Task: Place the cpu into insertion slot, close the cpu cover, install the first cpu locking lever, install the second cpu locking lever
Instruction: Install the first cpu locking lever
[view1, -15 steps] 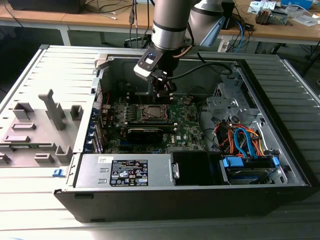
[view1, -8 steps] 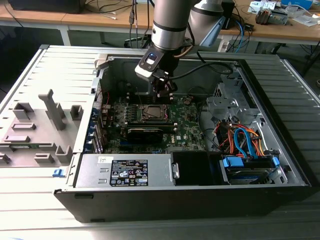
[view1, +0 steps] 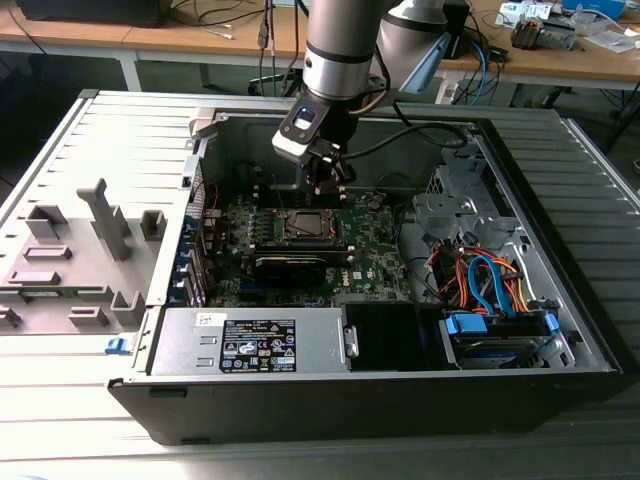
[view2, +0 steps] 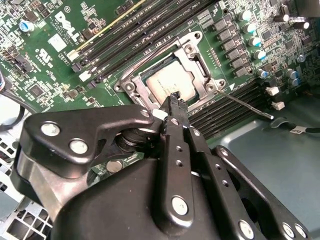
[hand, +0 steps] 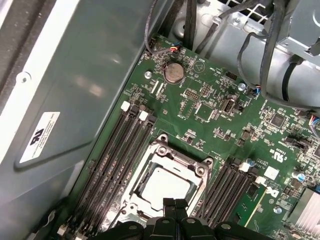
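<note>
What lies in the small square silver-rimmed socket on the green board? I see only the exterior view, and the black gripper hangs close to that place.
Observer: In the first wrist view, a flat square chip with a pale grey top sits in the socket.
Operator: Is the thin silver frame plate down?
Observer: Yes. In both wrist views the frame plate lies flat around the chip.
Operator: Where are the fingers?
Observer: In the second wrist view the black fingers are pressed together, with their tips at the socket's edge.
</note>
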